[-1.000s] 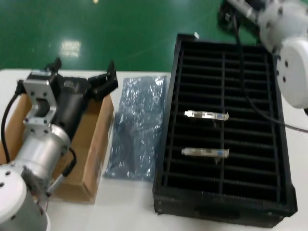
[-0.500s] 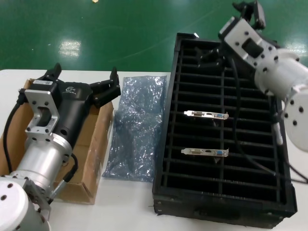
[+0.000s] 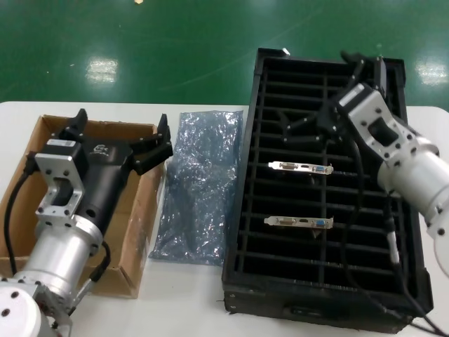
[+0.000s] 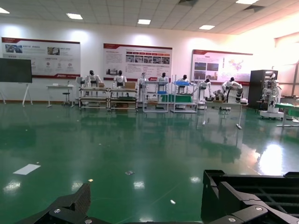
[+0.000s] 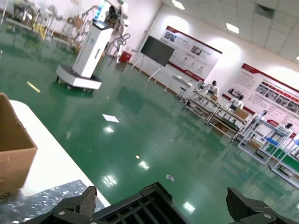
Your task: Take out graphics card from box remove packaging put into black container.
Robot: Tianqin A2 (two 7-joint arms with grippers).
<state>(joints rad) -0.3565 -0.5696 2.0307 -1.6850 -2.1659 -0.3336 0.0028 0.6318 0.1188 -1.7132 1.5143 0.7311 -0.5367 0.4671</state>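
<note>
Two graphics cards stand in slots of the black container (image 3: pixel 324 303), one (image 3: pixel 300 168) at mid-length and one (image 3: pixel 298 222) nearer me, silver brackets up. The packaging (image 3: pixel 200 184), a crinkly bluish bag, lies flat on the table between the box (image 3: pixel 142 210) and the container; I cannot tell if it holds anything. My left gripper (image 3: pixel 119 133) hangs open above the box's far end, gripping nothing. My right gripper (image 3: pixel 317 96) is open and empty above the container's far half. The right wrist view shows the container's corner (image 5: pixel 145 205), the bag (image 5: pixel 35 205) and the box (image 5: pixel 14 151).
The white table (image 3: pixel 184 295) runs under everything; its far edge meets a green floor (image 3: pixel 175 42). My left arm covers much of the box's inside. Cables from my right arm trail over the container's right column. The container's far corner (image 4: pixel 254 186) shows in the left wrist view.
My right arm has swung down from the upper right to above the container's far half. My left gripper has drawn slightly back toward me over the box.
</note>
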